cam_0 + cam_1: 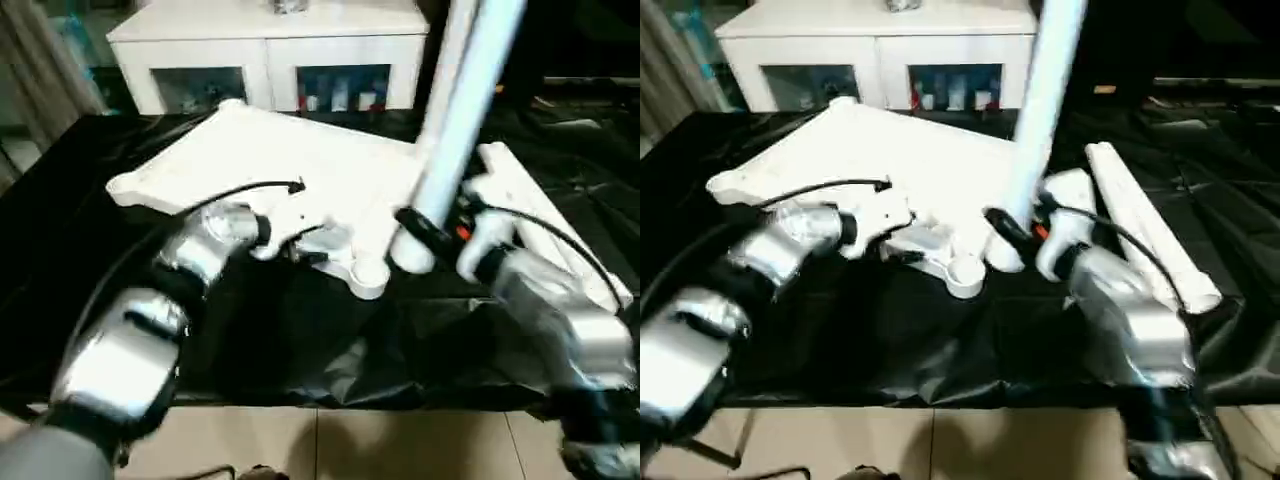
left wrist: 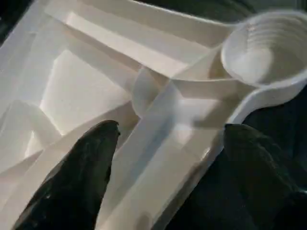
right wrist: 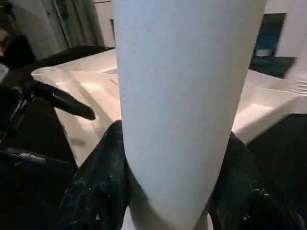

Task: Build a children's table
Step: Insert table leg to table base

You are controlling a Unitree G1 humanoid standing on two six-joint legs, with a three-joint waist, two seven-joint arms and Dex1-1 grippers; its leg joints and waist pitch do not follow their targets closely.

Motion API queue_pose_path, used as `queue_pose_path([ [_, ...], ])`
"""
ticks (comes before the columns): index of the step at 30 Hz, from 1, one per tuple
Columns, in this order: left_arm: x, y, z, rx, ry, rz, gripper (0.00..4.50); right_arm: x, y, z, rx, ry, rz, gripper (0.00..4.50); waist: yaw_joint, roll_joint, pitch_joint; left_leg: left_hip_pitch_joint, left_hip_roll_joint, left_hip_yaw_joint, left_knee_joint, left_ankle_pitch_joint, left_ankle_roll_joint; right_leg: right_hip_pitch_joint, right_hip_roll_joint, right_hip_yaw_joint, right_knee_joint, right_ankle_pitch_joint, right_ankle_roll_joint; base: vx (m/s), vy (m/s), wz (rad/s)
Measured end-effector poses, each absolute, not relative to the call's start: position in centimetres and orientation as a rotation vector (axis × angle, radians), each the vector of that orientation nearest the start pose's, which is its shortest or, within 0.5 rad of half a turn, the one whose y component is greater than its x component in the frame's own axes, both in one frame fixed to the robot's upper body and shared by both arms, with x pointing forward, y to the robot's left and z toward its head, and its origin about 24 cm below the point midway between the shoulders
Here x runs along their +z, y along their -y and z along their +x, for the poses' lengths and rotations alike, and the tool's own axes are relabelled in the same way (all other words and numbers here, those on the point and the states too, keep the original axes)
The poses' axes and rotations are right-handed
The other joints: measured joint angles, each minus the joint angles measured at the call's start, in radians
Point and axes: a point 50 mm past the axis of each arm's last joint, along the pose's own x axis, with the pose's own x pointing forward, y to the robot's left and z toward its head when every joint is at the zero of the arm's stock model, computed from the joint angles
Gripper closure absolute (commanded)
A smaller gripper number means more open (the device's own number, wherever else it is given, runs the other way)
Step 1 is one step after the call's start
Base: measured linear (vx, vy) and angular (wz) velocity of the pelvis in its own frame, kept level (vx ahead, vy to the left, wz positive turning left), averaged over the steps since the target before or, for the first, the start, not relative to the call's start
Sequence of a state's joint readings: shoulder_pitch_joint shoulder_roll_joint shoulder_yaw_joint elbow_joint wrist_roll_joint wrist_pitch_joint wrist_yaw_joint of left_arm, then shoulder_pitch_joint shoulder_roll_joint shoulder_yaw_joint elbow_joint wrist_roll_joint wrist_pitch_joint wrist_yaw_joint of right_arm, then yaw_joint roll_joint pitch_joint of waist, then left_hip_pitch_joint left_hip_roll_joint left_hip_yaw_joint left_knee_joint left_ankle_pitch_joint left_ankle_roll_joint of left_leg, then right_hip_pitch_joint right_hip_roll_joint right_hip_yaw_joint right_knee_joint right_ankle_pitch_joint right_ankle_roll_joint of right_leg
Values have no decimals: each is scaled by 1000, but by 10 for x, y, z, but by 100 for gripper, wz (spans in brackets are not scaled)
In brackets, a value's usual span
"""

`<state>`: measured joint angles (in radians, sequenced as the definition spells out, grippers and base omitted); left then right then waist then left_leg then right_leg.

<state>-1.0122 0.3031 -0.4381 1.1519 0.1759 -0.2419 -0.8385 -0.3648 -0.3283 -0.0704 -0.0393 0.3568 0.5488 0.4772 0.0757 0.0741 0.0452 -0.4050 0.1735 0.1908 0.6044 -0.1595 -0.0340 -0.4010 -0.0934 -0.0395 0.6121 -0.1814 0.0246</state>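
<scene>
Writing: no brand, label or lettering can be read on anything here.
Left gripper [image 2: 163, 158]: two rounded black fingers spread apart, released, one on either side of a raised rib at the near edge of the table top; nothing held.
Table top [image 1: 300, 160]: smooth white moulded plastic, lying underside up and skewed on the black sheet, with straight crossing ribs inside.
Corner socket [image 2: 264, 55]: a round cup with stepped rings inside, at the near corner, just beside the left gripper.
Held leg [image 1: 455, 130]: a long, smooth, white tapered tube, standing almost upright and leaning slightly, its lower end close above the near edge of the table top.
Right gripper [image 1: 425, 240]: clenched around the lower part of the held leg, a black finger [image 3: 96, 191] on each side.
Spare leg [image 1: 1150, 240]: the same white tube, lying on the sheet beside the right arm.
Black sheet [image 1: 300, 340]: glossy, crinkled plastic.
Cabinet [image 1: 270, 50]: white, glass-fronted, behind.
</scene>
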Motion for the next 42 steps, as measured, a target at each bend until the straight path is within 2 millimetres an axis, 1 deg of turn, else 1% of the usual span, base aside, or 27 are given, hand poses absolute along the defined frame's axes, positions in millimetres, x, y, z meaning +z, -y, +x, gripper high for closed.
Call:
queue_pose_path([
  [4, 87, -115, 380, -1096, -344, 866, 28, 122, 173, 302, 543, -125, 44, 264, -15, 2, 0, 1, 0, 0, -1, 0, 0, 1, 0, 0, 0, 0, 0, 0, 0, 0],
  [10, 77, -113, 377, -1114, -406, 925, 28, 122, 173, 299, 541, -134, 49, 264, -21, 5, 1, 1, 0, 0, -1, 0, 0, 1, 0, 0, -1, 0, 0, 0, 0, 0],
  [14, 71, -116, 376, -1113, -446, 941, 28, 120, 174, 297, 543, -152, 52, 264, -21, 8, 1, 1, 0, 0, -1, 0, 0, 1, 0, 0, -1, 0, 0, 0, 0, 0],
  [16, 68, -117, 373, -1142, -485, 931, 63, 121, 174, 295, 546, -150, 44, 264, -21, 8, 1, 1, 0, 0, -1, 0, 0, 1, 0, 0, -1, 0, -1, 0, 0, 0],
  [19, 71, -116, 374, -1171, -510, 922, 66, 123, 173, 295, 550, -147, 41, 264, -21, 7, 1, 1, 0, 1, -1, 0, 0, 1, 0, 0, -2, 0, -1, 0, 0, 0],
  [21, 72, -116, 372, -1202, -535, 923, 92, 122, 174, 294, 553, -155, 37, 264, -23, 6, 2, 2, 0, 2, -2, 0, 0, 1, 0, 1, -2, 0, -1, 0, 0, 0],
  [22, 72, -116, 372, -1224, -556, 919, 107, 122, 174, 294, 553, -162, 35, 264, -24, 3, 2, 2, 0, 2, -3, 0, 0, 1, 0, 1, -2, 0, -1, 0, 0, 0],
  [24, 71, -116, 370, -1248, -577, 911, 110, 122, 175, 294, 553, -167, 32, 264, -26, 2, 3, 2, 0, 3, -3, 0, 0, 0, 0, 1, -3, 0, -1, 0, 0, 0],
  [25, 70, -117, 369, -1268, -594, 905, 110, 122, 175, 294, 562, -170, 31, 264, -27, -1, 4, 2, 0, 3, -4, 0, 0, 0, 0, 1, -3, 0, -1, 0, 0, 0],
  [26, 70, -117, 368, -1288, -608, 902, 123, 122, 175, 294, 572, -173, 27, 264, -26, -2, 5, 2, 0, 3, -4, 0, 0, 0, 0, 1, -3, 0, -1, 0, 0, 0],
  [27, 69, -116, 367, -1308, -619, 902, 139, 122, 175, 294, 580, -176, 18, 264, -27, -9, 8, 3, 1, 4, -5, 0, 0, -1, 0, 1, -2, 0, -1, 0, 0, 0],
  [28, 72, -115, 367, -1327, -627, 915, 139, 123, 176, 295, 590, -181, 7, 264, -25, -17, 12, 3, 1, 4, -5, 0, 0, -1, 0, 1, -2, 0, -1, 0, 0, 0],
  [30, 74, -115, 367, -1342, -637, 929, 151, 126, 175, 297, 601, -177, -6, 264, -26, -31, 16, 3, 2, 5, -5, 0, 0, -1, 0, 1, -2, 0, -1, 0, 0, 0],
  [31, 77, -114, 368, -1360, -646, 940, 157, 129, 174, 298, 613, -169, -14, 264, -26, -41, 20, 3, 2, 5, -5, 0, 0, -1, 0, 1, -2, 0, -1, 0, 0, 0],
  [32, 80, -113, 368, -1373, -654, 947, 173, 132, 174, 299, 625, -165, -20, 264, -26, -53, 24, 3, 2, 5, -6, 0, 0, -2, 0, 1, -2, 0, -1, 0, 0, 0],
  [33, 81, -113, 368, -1383, -662, 951, 173, 132, 173, 300, 633, -168, -25, 264, -26, -61, 26, 3, 2, 6, -5, 0, 0, -2, 0, 1, -2, 0, -1, 0, 0, 0],
  [35, 86, -111, 369, -1404, -667, 965, 189, 133, 173, 303, 644, -176, -34, 264, -25, -74, 32, 3, 2, 8, -6, -1, 1, -2, -1, 2, -4, 0, -1, 0, 0, 0],
  [36, 88, -111, 369, -1414, -670, 966, 189, 133, 173, 304, 646, -179, -34, 264, -24, -79, 34, 2, 2, 8, -6, -1, 2, -2, -1, 2, -4, 0, -1, 0, 0, 0],
  [38, 91, -111, 368, -1442, -679, 963, 210, 131, 172, 305, 649, -191, -34, 264, -22, -84, 38, 2, 2, 9, -7, -2, 3, -2, -1, 2, -6, -1, -3, 0, 0, 0],
  [39, 92, -110, 368, -1452, -682, 961, 210, 129, 173, 306, 648, -200, -32, 264, -20, -85, 38, 2, 2, 10, -7, -3, 4, -3, -1, 2, -6, -2, -4, 0, 0, 0],
  [40, 92, -110, 367, -1459, -681, 961, 228, 127, 172, 307, 651, -209, -33, 264, -18, -86, 39, 2, 2, 10, -7, -3, 5, -3, -1, 2, -5, -3, -5, 0, 0, 0],
  [42, 91, -109, 368, -1436, -672, 965, 234, 124, 169, 307, 662, -215, -37, 264, -15, -86, 39, 2, 2, 10, -7, -3, 7, -3, -1, 1, -4, -5, -8, 0, 0, 0],
])
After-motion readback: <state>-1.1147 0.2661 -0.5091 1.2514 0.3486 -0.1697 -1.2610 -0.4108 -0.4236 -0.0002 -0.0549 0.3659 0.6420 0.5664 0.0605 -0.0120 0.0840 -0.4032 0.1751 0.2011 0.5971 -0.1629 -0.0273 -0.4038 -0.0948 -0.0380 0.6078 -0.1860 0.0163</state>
